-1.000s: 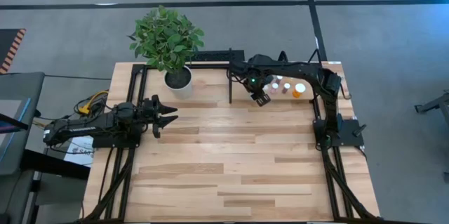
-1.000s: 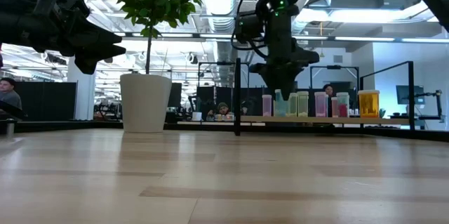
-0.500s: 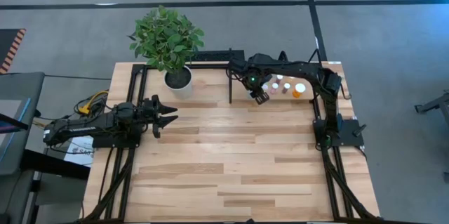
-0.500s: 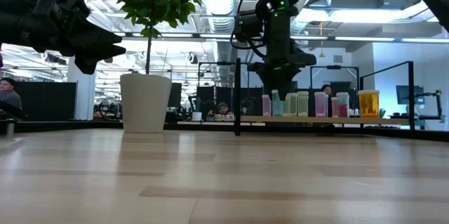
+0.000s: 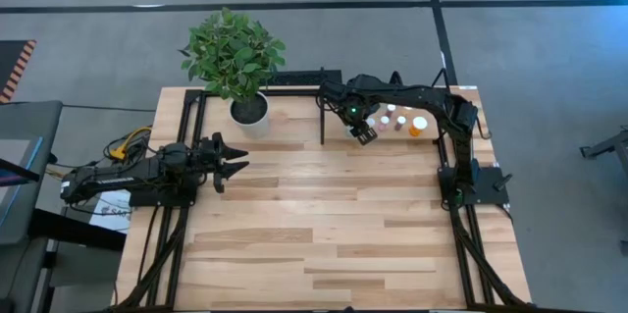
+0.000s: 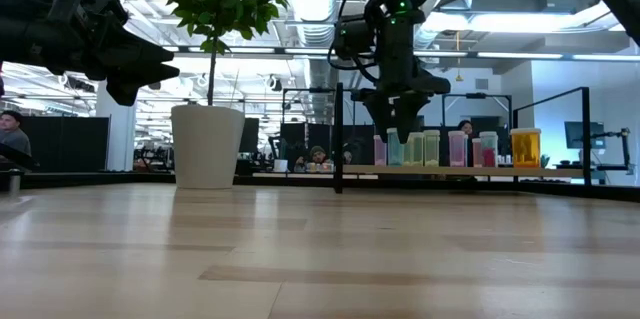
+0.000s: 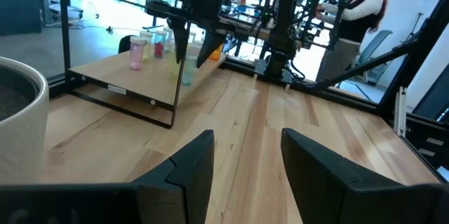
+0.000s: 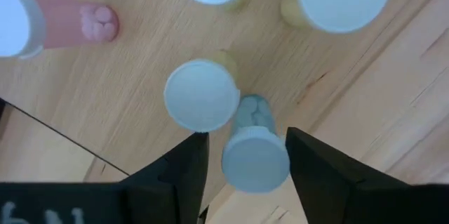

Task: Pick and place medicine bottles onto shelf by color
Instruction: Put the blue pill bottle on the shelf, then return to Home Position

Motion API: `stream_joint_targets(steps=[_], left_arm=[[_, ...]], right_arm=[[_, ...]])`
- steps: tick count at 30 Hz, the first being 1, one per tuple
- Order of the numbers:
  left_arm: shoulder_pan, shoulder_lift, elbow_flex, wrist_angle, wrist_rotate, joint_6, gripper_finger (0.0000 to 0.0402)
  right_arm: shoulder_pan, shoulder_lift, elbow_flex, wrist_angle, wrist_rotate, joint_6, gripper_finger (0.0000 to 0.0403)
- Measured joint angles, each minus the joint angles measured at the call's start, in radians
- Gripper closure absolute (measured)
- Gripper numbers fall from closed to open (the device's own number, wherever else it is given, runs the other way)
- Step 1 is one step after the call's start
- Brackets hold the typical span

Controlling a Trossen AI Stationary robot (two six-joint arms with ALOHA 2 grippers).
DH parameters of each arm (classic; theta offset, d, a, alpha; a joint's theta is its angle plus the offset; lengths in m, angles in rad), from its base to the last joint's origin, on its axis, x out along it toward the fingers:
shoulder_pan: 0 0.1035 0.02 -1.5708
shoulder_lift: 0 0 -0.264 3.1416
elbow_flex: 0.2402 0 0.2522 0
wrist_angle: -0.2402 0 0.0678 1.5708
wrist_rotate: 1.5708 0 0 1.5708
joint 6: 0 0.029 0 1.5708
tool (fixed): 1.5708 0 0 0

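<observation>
Right wrist view: right gripper above a teal bottle on the shelf
Its fingers are spread, not touching the bottle; left gripper, slightly parted, waits well apart

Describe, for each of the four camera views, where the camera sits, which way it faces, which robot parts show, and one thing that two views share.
High view: overhead, facing straight down; both arms, left claw, right claw.
Low view: tabletop height, facing across to the shelf; arms enter from above.
Left wrist view: looks past its own fingers toward the shelf.
Right wrist view: looks down between its fingers at a teal bottle.
Shared: low and left wrist views both show the white pot.
</observation>
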Motion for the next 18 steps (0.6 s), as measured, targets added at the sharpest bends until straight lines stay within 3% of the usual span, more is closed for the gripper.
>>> stream_joint_targets(steps=[8,18], left_arm=[[0.0,0.0,0.0,0.0,0.0,0.0,0.0248],[0.0,0.0,0.0,0.0,0.0,0.0,0.0248]], right_arm=[[0.001,-0.012,0.001,-0.005,-0.032,-0.04,0.0151],[0.005,-0.039,0.126,-0.139,-0.033,-0.127,0.0144]])
